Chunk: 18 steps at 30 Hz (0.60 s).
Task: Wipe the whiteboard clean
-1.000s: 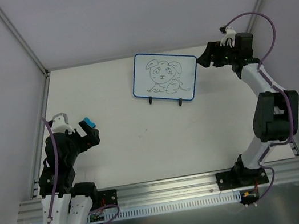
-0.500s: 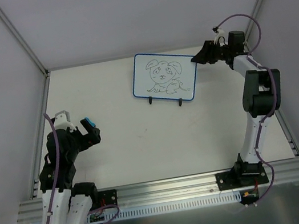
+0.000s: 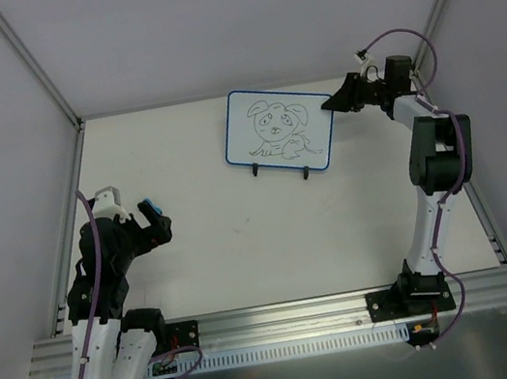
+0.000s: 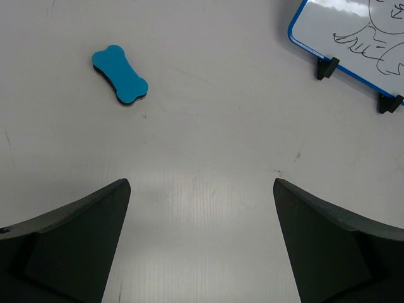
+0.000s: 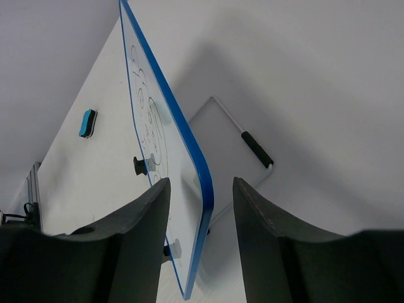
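Note:
The whiteboard (image 3: 279,130) has a blue frame and a dog drawing, and stands on small black feet at the table's far middle. My right gripper (image 3: 330,106) is open at its upper right corner. In the right wrist view (image 5: 201,183) its jaws stand either side of the board's blue edge (image 5: 189,151), with gaps on both sides. The blue bone-shaped eraser (image 3: 147,208) lies flat on the table at the left. In the left wrist view the eraser (image 4: 120,74) lies ahead and to the left of my open, empty left gripper (image 4: 202,189). The board's corner (image 4: 353,25) shows top right there.
A wire stand with a black grip (image 5: 255,148) props the board from behind. Grey walls with metal posts (image 3: 30,62) close in the table on three sides. The aluminium rail (image 3: 277,321) runs along the near edge.
My right gripper has swung left and down to the board's upper right corner and now straddles its edge. My left gripper has shifted slightly beside the eraser.

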Available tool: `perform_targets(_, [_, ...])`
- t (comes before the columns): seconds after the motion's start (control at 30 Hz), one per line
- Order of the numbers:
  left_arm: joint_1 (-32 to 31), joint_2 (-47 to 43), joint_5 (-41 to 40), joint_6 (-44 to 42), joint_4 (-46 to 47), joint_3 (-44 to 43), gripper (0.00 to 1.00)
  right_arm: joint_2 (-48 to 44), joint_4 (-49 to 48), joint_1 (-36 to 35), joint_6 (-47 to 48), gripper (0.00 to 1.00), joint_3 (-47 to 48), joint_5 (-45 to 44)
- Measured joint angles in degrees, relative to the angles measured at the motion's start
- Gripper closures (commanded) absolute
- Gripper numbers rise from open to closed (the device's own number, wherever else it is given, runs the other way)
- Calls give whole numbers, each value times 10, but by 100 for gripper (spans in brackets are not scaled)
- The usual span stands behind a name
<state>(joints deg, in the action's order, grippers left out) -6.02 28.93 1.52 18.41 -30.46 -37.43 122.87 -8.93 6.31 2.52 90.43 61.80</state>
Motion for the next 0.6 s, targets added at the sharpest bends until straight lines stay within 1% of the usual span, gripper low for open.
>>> perform_targets(0.1, [0, 0, 0, 0, 0, 0, 1, 7, -6, 0, -4, 55, 3, 17])
perform_targets(0.2, [0, 0, 0, 0, 1, 0, 1, 16, -9, 0, -6, 67, 5, 30])
perform_targets(0.23, [0, 0, 0, 0, 1, 0, 1, 18, -9, 0, -8, 73, 5, 33])
perform_targets(0.27, [0, 0, 0, 0, 1, 0, 1, 20, -10, 0, -10, 74, 5, 39])
perform_targets(0.3, [0, 0, 1, 0, 1, 0, 1, 21, -10, 0, -11, 79, 5, 43])
perform_targets(0.33, [0, 0, 1, 0, 1, 0, 1, 21, -12, 0, -13, 86, 5, 47])
perform_targets(0.43, [0, 0, 1, 0, 1, 0, 1, 21, -10, 0, -31, 100, 7, 76])
perform_targets(0.6, [0, 0, 9, 0, 2, 0, 1, 21, -11, -1, -47, 100, 16, 101])
